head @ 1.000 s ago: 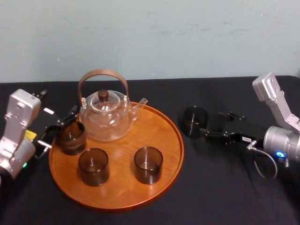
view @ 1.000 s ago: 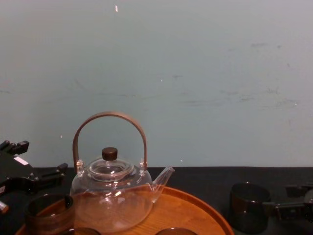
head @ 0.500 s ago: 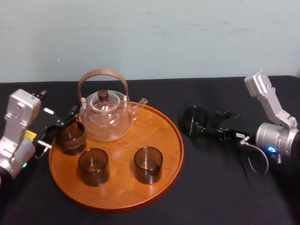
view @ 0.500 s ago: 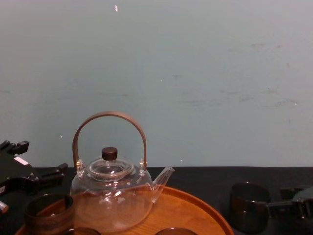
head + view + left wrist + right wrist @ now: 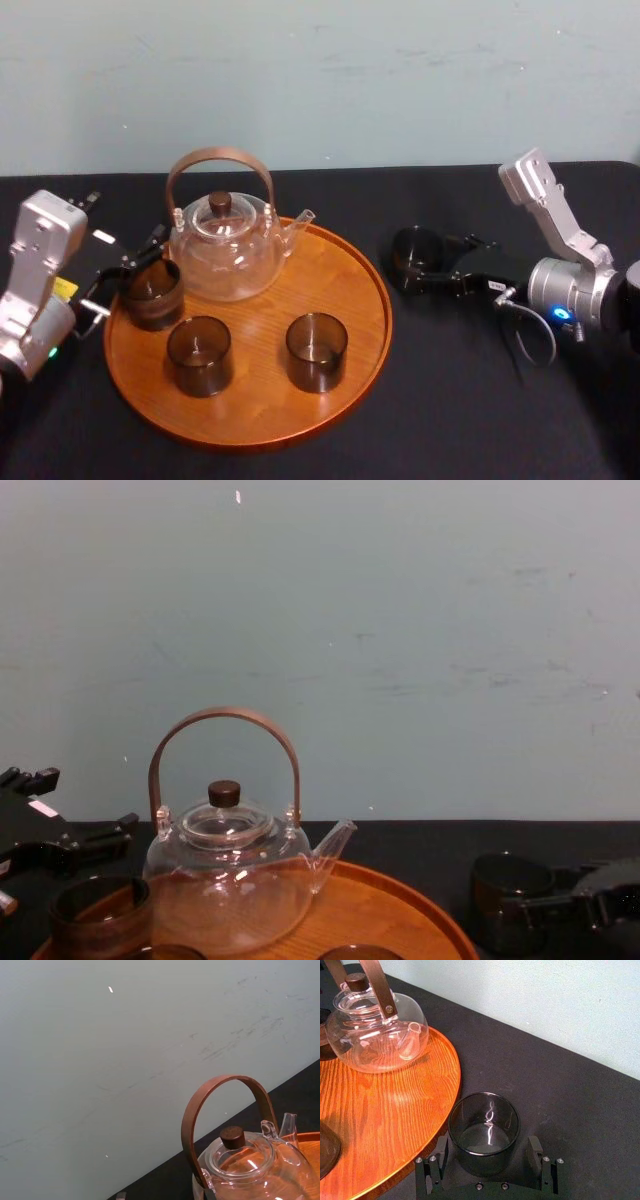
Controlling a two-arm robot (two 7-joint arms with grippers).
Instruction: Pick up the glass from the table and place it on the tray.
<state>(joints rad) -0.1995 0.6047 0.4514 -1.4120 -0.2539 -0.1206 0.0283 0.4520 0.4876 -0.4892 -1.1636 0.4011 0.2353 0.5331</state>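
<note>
Fingers of the left gripper (image 5: 125, 272) stood spread at the left rim of the tray (image 5: 340, 260), beside a smoky cup (image 5: 152, 293) set on the wood. A glass teapot (image 5: 225, 245) and two more cups (image 5: 199, 355) (image 5: 317, 350) shared the tray. Just right of it, on the black table (image 5: 450, 400), the glass (image 5: 415, 258) stood upright between the wide-open fingers of the right gripper (image 5: 487, 1144), with gaps on both sides.

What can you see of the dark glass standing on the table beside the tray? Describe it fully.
The glass is a short, smoky-dark, see-through cylinder with no handle, upright, open-topped and empty. It stands on the black table, just beside the tray. The right gripper brackets it, fingers open either side, not visibly touching.
</note>
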